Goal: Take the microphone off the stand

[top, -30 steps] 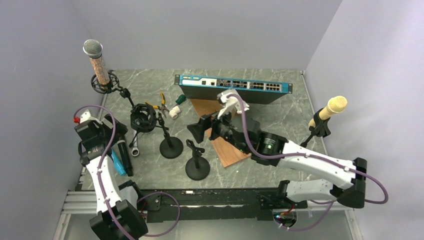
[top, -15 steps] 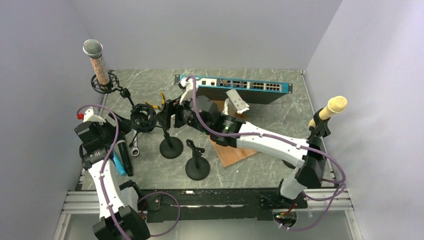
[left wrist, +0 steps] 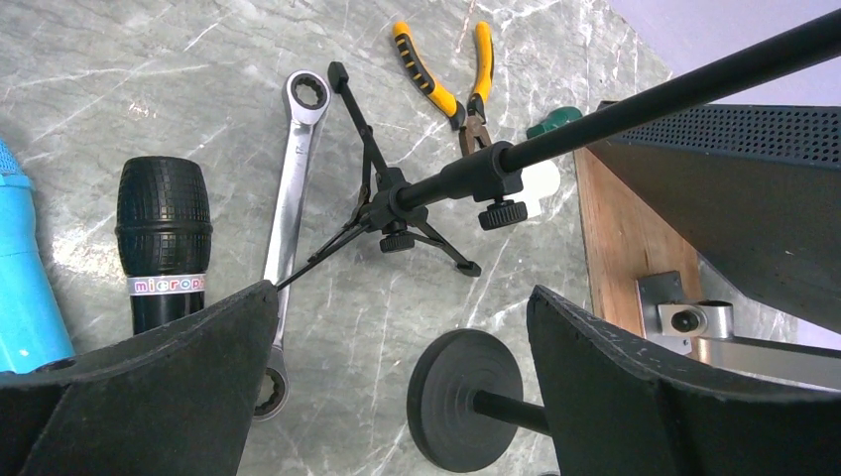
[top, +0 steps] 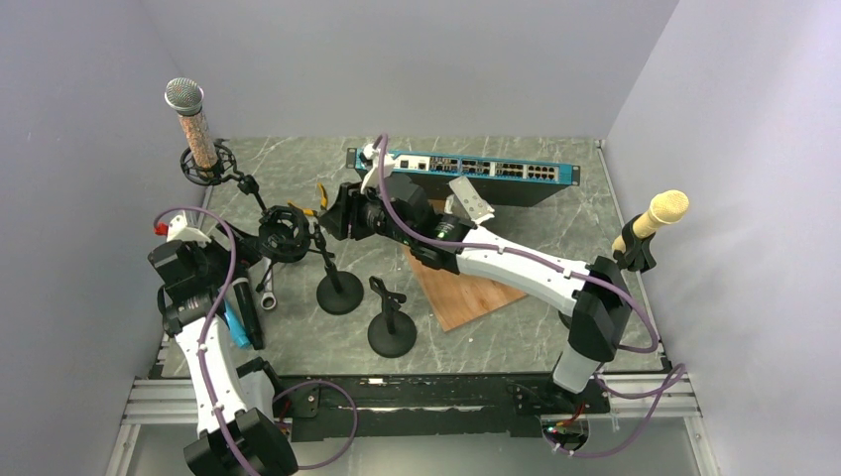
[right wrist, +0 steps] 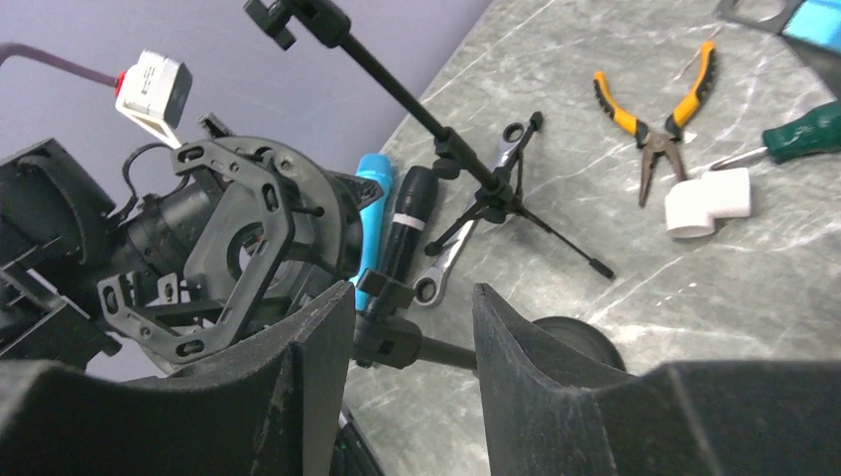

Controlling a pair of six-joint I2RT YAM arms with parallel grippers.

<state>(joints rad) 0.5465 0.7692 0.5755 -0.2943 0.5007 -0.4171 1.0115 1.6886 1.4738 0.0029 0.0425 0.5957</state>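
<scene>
Grey marble bench, lilac walls. At its far-left corner a shock mount grips the silver mic, upright. At the right edge a clip carries the yellow mic, tilted. A black mic and a blue mic lie side by side at the left edge. Near them the left end effector gapes wide, holding nothing. The right end effector stands open beside a ring mount, gripping nothing.

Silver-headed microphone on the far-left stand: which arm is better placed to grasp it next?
Probably the left. The left gripper is open, on the same side as the silver-headed microphone; the right gripper, also open, is stretched far over, beside the empty shock mount.
</scene>
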